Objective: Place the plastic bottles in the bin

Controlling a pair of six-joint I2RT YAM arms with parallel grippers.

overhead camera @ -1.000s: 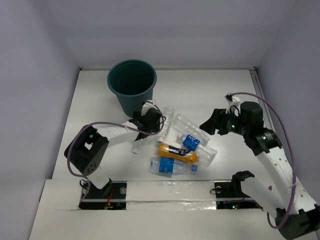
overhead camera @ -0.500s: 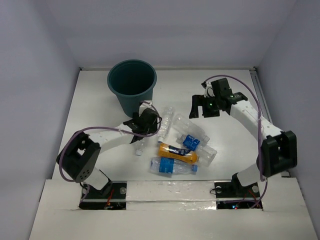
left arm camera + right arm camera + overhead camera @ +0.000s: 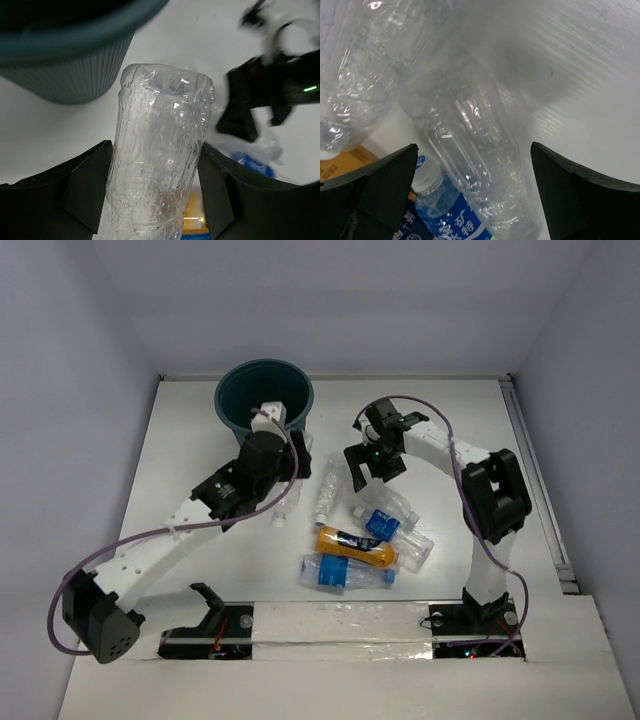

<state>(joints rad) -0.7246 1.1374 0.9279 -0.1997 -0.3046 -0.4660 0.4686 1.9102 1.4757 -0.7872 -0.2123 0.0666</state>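
The left gripper (image 3: 155, 150) pinches a clear bottle (image 3: 161, 100) across its body. The bin (image 3: 65, 65) stands just ahead and to the left, its rim not yet crossed. The right gripper (image 3: 472, 150) hangs spread over another clear bottle (image 3: 465, 115) lying on the table (image 3: 580, 75). No bottle can be made out inside the bin, and about five others, including the orange bottle (image 3: 355, 547), lie loose, so most work probably remains.

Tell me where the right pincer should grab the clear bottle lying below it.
Grip the clear bottle by its straight mid-body, coming down from above with fingers across its width. It lies on its side, the open right pincer straddles it, and a blue-labelled bottle crowds one end.
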